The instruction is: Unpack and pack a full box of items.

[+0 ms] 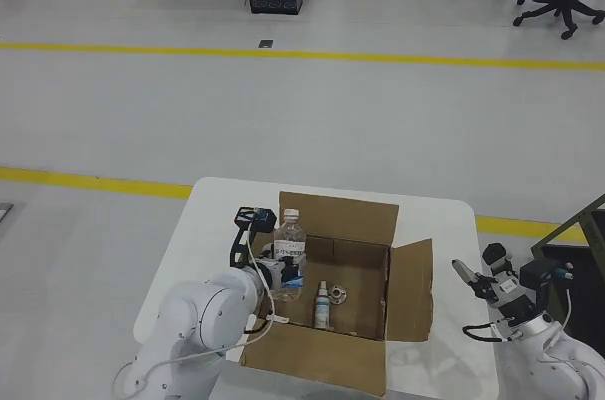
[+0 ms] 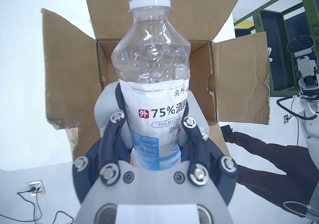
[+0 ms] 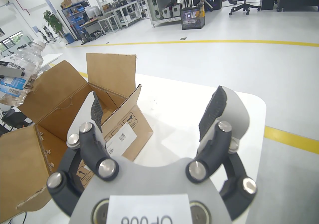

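An open cardboard box (image 1: 367, 250) stands on the white table (image 1: 210, 232) with its flaps spread. My left gripper (image 1: 282, 264) is shut on a clear bottle (image 1: 289, 240) with a white cap and a white-and-blue label, held upright over the box's left edge. In the left wrist view the bottle (image 2: 152, 60) sits between the fingers (image 2: 192, 125) of that gripper (image 2: 152, 110). Inside the box lie a small spray bottle (image 1: 324, 304) and a small round item (image 1: 340, 294). My right gripper (image 3: 157, 102) is open and holds nothing, to the right of the box (image 3: 62, 90).
The right gripper (image 1: 470, 274) hovers beside the box's right flap (image 1: 410, 290). A green metal rack (image 1: 582, 228) stands off the table's right side. Bare tabletop lies left of the box and at the far right corner (image 3: 211, 85).
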Available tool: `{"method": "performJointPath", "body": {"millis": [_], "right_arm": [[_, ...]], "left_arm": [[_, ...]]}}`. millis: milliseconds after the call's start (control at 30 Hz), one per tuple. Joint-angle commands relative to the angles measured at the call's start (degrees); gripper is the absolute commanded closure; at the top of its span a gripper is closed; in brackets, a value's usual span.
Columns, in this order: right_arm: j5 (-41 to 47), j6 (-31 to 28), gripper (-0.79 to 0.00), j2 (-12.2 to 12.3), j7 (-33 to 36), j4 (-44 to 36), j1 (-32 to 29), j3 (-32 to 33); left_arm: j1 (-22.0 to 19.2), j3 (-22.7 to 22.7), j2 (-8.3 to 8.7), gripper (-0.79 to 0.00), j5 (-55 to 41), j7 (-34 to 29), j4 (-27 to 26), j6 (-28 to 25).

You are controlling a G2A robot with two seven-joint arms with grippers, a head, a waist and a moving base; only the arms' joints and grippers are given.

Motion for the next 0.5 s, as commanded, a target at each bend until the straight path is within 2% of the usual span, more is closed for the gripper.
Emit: {"method": "performJointPath", "body": {"millis": [0,300,467], "right_arm": [[0.00,0.00,-0.785,0.00,0.00,0.00,0.00,0.00],[0.00,0.00,-0.785,0.00,0.00,0.00,0.00,0.00],[0.00,0.00,-0.785,0.00,0.00,0.00,0.00,0.00]], "left_arm": [[-0.05,-0.83,0.09,0.000,-0.38,-0.16,-0.64,0.00],[0.96,-4.21,0.58,0.000,0.10,0.52,-2.88,0.48],[1.28,-5.38,0.71,0.000,-0.67,2.03,-2.43,0.69]]}}
